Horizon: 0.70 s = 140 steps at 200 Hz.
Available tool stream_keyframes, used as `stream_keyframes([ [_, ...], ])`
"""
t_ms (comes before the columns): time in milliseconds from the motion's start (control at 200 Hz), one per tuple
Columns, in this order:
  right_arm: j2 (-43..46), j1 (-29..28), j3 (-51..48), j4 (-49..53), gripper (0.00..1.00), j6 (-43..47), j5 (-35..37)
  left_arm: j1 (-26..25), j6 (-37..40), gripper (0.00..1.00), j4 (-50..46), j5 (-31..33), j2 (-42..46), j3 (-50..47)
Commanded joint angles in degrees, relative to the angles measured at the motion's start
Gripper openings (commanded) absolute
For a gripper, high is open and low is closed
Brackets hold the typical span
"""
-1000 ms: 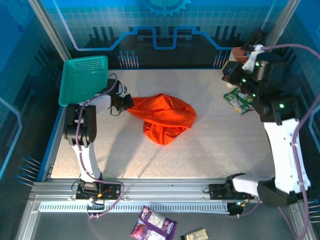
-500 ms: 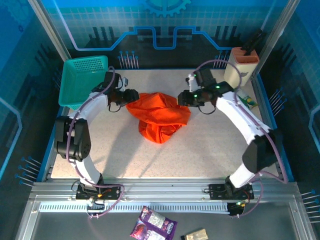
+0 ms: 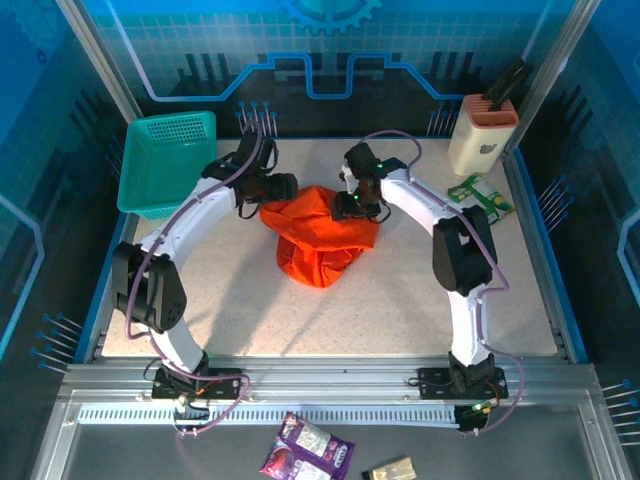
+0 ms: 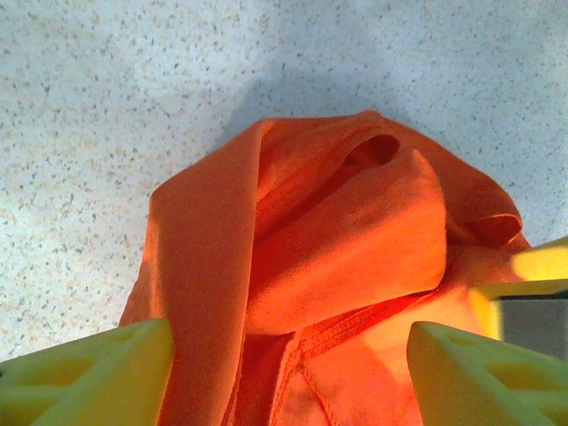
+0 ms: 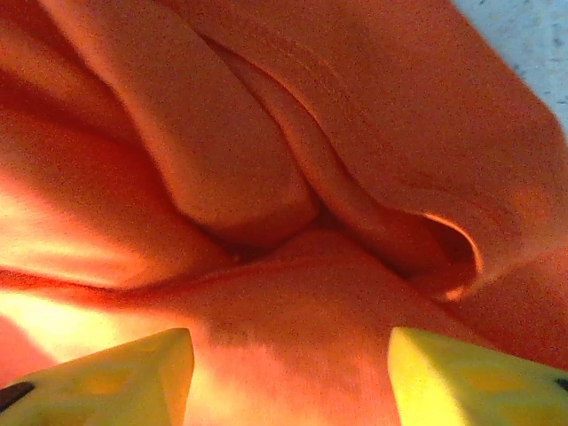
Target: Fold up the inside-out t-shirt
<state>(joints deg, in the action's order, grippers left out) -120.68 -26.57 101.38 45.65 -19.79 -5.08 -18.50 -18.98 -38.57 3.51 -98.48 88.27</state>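
two hands meet at one crumpled heap: the inside-out t-shirt (image 3: 322, 245), bright orange, lies bunched on the bench (image 3: 420, 300) to the right of the teal basket (image 3: 165, 165), apart from it. the left hand (image 3: 284, 188) sits at the shirt's edge on the side nearer the basket, its yellow fingers (image 4: 89, 368) spread wide with folds of cloth between them, pinching nothing. the right hand (image 3: 352, 206) is at the shirt's edge on the side away from the basket, its yellow fingers (image 5: 479, 377) likewise spread over the orange fabric.
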Motion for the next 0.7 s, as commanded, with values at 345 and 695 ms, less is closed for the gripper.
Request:
stream_keyframes([
  [345,6.80,-2.66,0.53,6.34,0.00,1.78,4.97,5.82,-1.12,0.78,-1.93,-0.76,4.20,-16.66],
  [695,23.27,-10.29,-16.61,7.68,0.04,0.00,9.09,10.95,-6.14,0.90,3.15,-14.70,11.99,-22.75],
])
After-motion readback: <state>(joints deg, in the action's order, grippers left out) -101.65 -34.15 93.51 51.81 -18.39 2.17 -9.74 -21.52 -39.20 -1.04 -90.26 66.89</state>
